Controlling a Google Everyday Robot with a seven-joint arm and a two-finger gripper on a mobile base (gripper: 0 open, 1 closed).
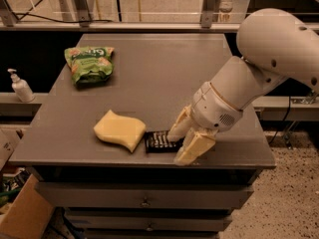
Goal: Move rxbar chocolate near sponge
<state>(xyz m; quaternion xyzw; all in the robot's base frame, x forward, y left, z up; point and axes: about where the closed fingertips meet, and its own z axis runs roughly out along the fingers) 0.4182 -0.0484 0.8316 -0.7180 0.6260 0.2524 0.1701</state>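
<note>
— Gripper low at the front of the grey table in the camera view, its two fingers parted. The right end of the rxbar chocolate lies in the gap between them.

— So is it clamped on the bar?

— Doesn't look like it. The fingers stand open wider than the bar, and the bar lies flat on the tabletop. Whether the rear pad brushes the wrapper, I can't tell.

— And the bar relative to the sponge?

— Just beside it. Its left end is right up against the sponge's right edge, touching or very nearly. By my read, the placing is as good as done.

— Then where's the danger?

— Three places. First, the table's front edge is near, and the forward fingertip sits almost over it. A sideways sweep on the way out could catch the bar and slide it off the table.

— Second?

— A slick, light wrapper. If a pad is touching, a lift could drag the bar away from the sponge.

— Third?

— Any push to the left. The foam is light, so the bar would shove it along the table, or ride up onto it.

— What about the green snack bag?

— Well apart, near the far left corner. The pump bottle stands off the table to the left. Neither is in harm's way. A straight rise with the fingers apart looks safest to me.
</note>
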